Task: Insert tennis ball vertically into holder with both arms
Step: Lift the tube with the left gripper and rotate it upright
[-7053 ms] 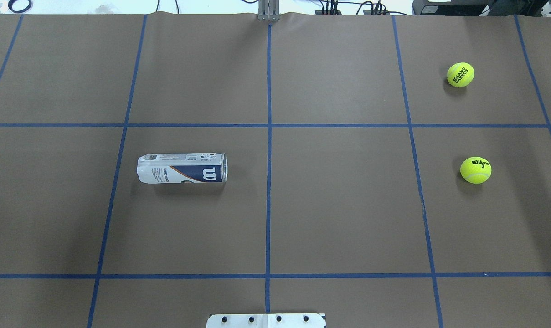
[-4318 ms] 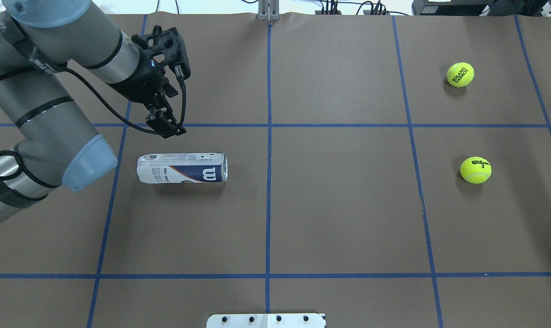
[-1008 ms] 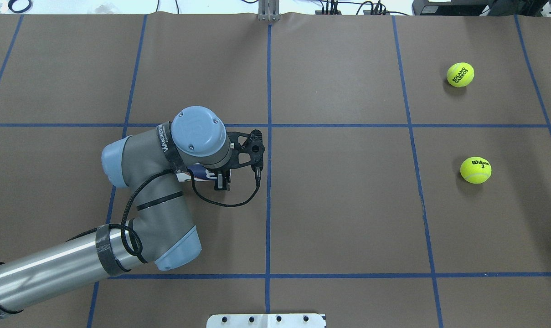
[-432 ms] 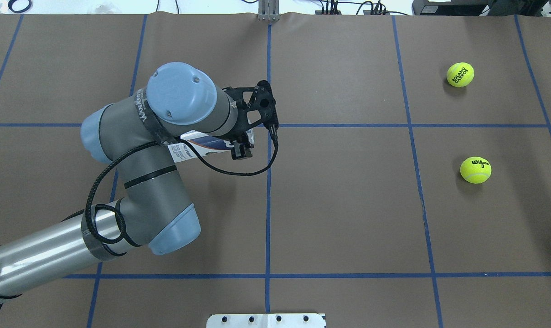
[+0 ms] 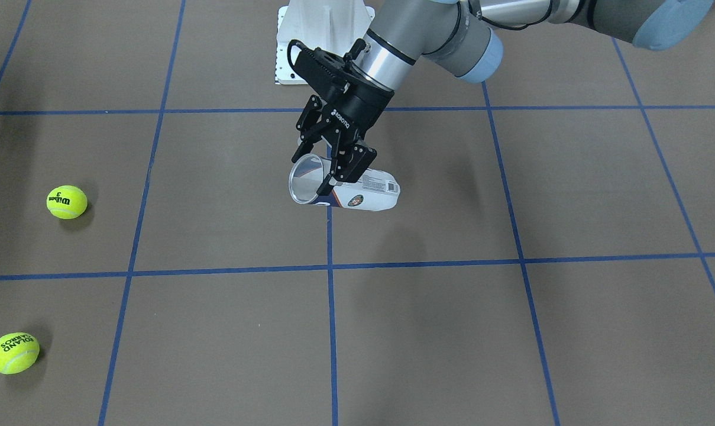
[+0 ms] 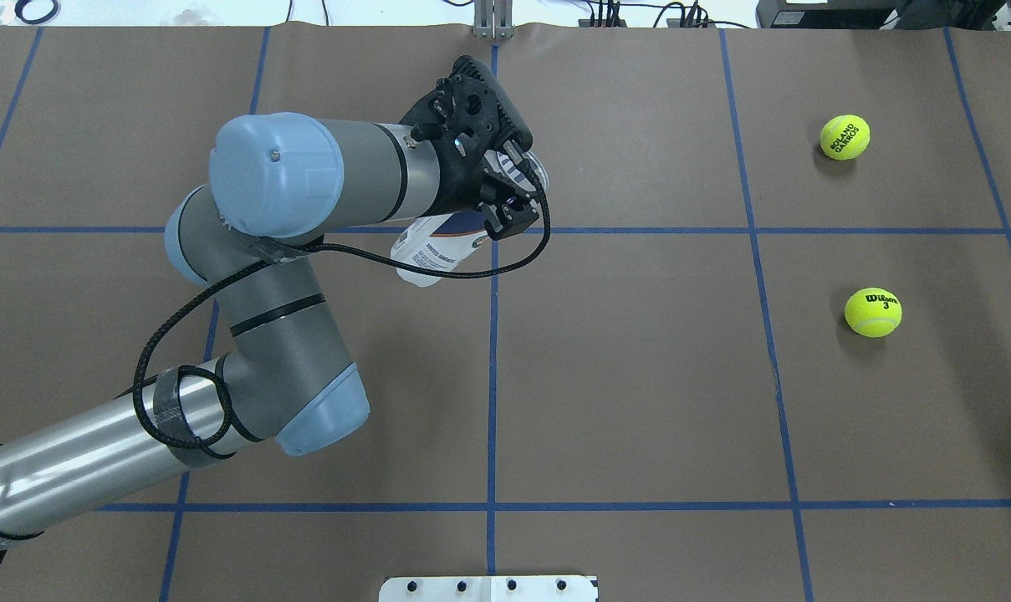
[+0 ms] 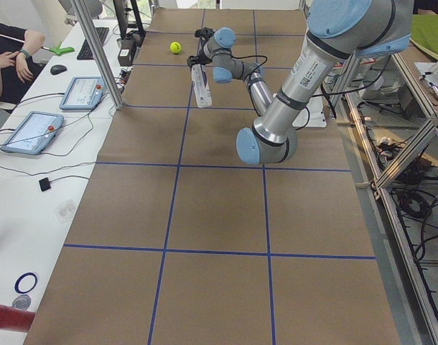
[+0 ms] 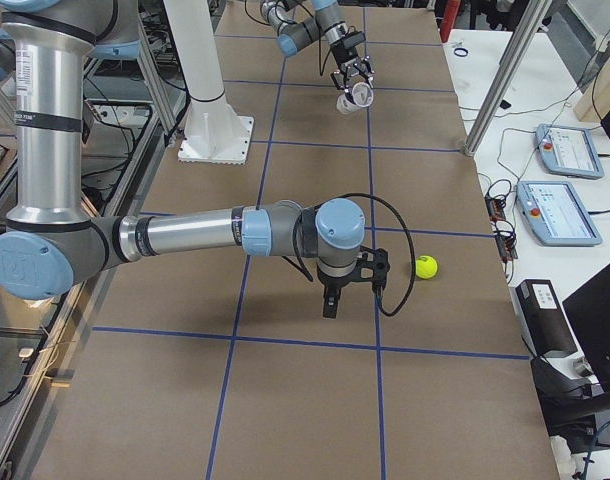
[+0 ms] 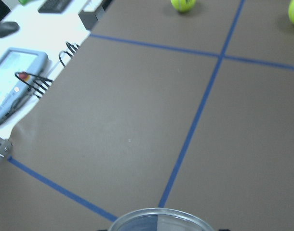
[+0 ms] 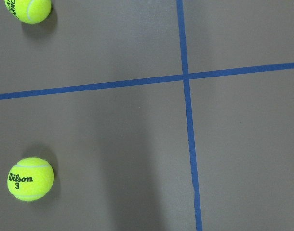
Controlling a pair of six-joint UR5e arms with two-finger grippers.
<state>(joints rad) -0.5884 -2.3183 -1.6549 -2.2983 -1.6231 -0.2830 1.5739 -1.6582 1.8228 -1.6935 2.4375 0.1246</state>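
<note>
The holder point(image 5: 366, 193), a clear tube with a navy-and-white label, hangs tilted in the air near the table's centre line. My left gripper point(image 5: 327, 167) is shut on it near its open mouth. The holder also shows in the overhead view point(image 6: 432, 253) and its rim in the left wrist view point(image 9: 159, 217). Two yellow tennis balls lie on the table: the Wilson ball point(image 6: 873, 312) and the Roland Garros ball point(image 6: 845, 136). My right gripper point(image 8: 331, 299) shows only in the exterior right view, above the table near the Wilson ball point(image 8: 426, 266); it is open.
The brown table bears blue tape grid lines. The white metal base point(image 5: 322, 41) stands at the robot's side. Monitors, tablets and cables lie on the white bench point(image 8: 560, 200) beyond the far table edge.
My left gripper has lifted the holder off the table and carried it toward the far side. The holder has turned, with its open end now raised. The balls have not moved.
</note>
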